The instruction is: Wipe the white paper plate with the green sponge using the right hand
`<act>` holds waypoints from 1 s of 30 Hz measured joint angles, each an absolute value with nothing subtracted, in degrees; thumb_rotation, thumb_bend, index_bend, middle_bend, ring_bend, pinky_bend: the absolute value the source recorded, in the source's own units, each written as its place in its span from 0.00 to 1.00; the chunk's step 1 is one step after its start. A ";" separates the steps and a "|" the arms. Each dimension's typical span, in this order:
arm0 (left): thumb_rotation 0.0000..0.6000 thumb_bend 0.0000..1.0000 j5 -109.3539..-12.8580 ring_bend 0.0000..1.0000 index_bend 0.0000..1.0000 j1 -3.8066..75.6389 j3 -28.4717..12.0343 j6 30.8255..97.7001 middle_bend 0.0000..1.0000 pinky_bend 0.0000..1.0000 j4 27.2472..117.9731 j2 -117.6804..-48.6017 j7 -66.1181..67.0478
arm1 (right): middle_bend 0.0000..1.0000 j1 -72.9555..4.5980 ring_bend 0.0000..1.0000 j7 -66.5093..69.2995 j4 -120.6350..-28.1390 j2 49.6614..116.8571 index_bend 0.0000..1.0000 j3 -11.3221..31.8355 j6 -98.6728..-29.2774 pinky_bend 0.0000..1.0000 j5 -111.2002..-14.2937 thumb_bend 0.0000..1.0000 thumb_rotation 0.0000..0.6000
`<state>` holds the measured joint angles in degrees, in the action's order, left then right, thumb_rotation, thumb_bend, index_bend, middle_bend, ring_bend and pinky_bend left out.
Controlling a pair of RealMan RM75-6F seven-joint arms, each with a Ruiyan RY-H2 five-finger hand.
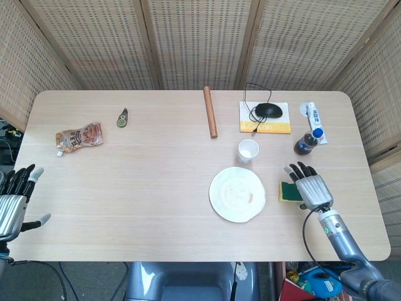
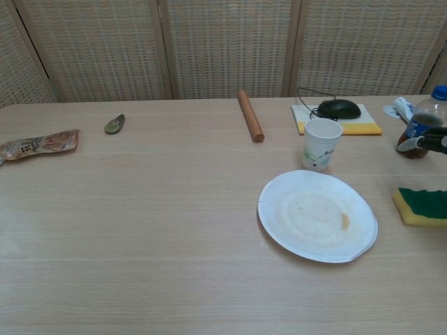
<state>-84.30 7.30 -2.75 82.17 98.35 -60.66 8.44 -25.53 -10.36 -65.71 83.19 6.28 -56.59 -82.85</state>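
Observation:
The white paper plate (image 1: 237,194) (image 2: 317,216) lies on the table right of centre, with a small orange stain near its right edge. The green sponge (image 1: 287,190) (image 2: 421,205), green on top with a yellow underside, lies just right of the plate. My right hand (image 1: 309,185) hovers over the sponge's right part with fingers spread, holding nothing; in the chest view only its fingertips (image 2: 429,142) show at the right edge. My left hand (image 1: 14,199) stays open off the table's left edge.
A paper cup (image 1: 248,150) stands just behind the plate. A cola bottle (image 1: 309,142) is behind the sponge. A mouse on a yellow pad (image 1: 265,116), a wooden rolling pin (image 1: 210,111), a snack pouch (image 1: 79,135) and a small green item (image 1: 123,118) lie further off.

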 measured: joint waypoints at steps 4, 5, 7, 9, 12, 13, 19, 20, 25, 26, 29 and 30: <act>1.00 0.00 -84.20 0.00 0.00 7.28 -2.75 82.17 0.00 0.00 98.26 -60.47 8.01 | 0.20 -27.48 0.14 -11.67 -62.92 85.71 0.15 6.45 -53.80 0.32 -81.13 0.00 1.00; 1.00 0.00 -84.12 0.00 0.00 7.28 -2.76 82.15 0.00 0.00 98.26 -60.42 7.94 | 0.20 -27.80 0.14 -11.94 -62.43 86.10 0.15 6.46 -53.24 0.32 -80.74 0.00 1.00; 1.00 0.00 -84.00 0.00 0.00 7.28 -2.82 82.14 0.00 0.00 98.29 -60.34 7.84 | 0.22 -28.09 0.16 -12.33 -61.98 86.47 0.16 6.43 -52.53 0.35 -80.26 0.00 1.00; 1.00 0.00 -83.96 0.00 0.00 7.27 -2.85 82.21 0.00 0.00 98.32 -60.32 7.77 | 0.24 -28.38 0.18 -12.71 -61.68 86.80 0.19 6.36 -51.78 0.38 -79.65 0.00 1.00; 1.00 0.00 -83.82 0.00 0.00 7.26 -2.94 82.31 0.00 0.00 98.36 -60.28 7.74 | 0.27 -28.72 0.21 -13.01 -60.92 87.42 0.23 6.23 -51.35 0.43 -79.16 0.00 1.00; 1.00 0.00 -83.75 0.00 0.00 7.26 -2.95 82.30 0.00 0.00 98.36 -60.28 7.78 | 0.27 -28.83 0.21 -13.02 -60.41 87.73 0.24 6.18 -51.38 0.44 -79.13 0.00 1.00; 1.00 0.00 -83.36 0.00 0.00 7.40 -2.97 81.98 0.00 0.00 98.44 -60.39 8.31 | 0.28 -29.60 0.22 -13.02 -56.64 89.72 0.25 5.57 -50.47 0.46 -78.76 0.00 1.00; 1.00 0.00 -83.33 0.00 0.00 7.40 -2.96 82.02 0.00 0.00 98.46 -60.40 8.38 | 0.28 -29.72 0.23 -12.98 -56.08 90.05 0.26 5.45 -50.38 0.46 -78.76 0.00 1.00; 1.00 0.00 -83.15 0.00 0.00 7.48 -2.90 81.77 0.00 0.00 98.42 -60.52 8.62 | 0.34 -30.30 0.28 -12.62 -53.23 91.68 0.32 4.73 -50.19 0.55 -79.17 0.02 1.00; 1.00 0.00 -83.08 0.00 0.00 7.51 -2.90 81.71 0.00 0.00 98.42 -60.54 8.65 | 0.36 -30.40 0.29 -12.29 -52.65 92.06 0.33 4.62 -50.22 0.57 -79.26 0.03 1.00; 1.00 0.00 -82.89 0.00 0.00 7.58 -2.90 81.52 0.00 0.00 98.43 -60.56 8.65 | 0.42 -30.54 0.34 -11.02 -51.61 92.69 0.38 4.41 -50.58 0.61 -79.60 0.07 1.00; 1.00 0.00 -82.86 0.00 0.00 7.59 -2.91 81.50 0.00 0.00 98.42 -60.56 8.62 | 0.44 -30.55 0.36 -10.62 -51.28 92.85 0.39 4.33 -50.87 0.62 -79.79 0.09 1.00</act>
<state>-82.86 7.59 -2.91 81.50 98.42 -60.56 8.62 -30.55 -10.62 -51.28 92.85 4.33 -50.87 -79.79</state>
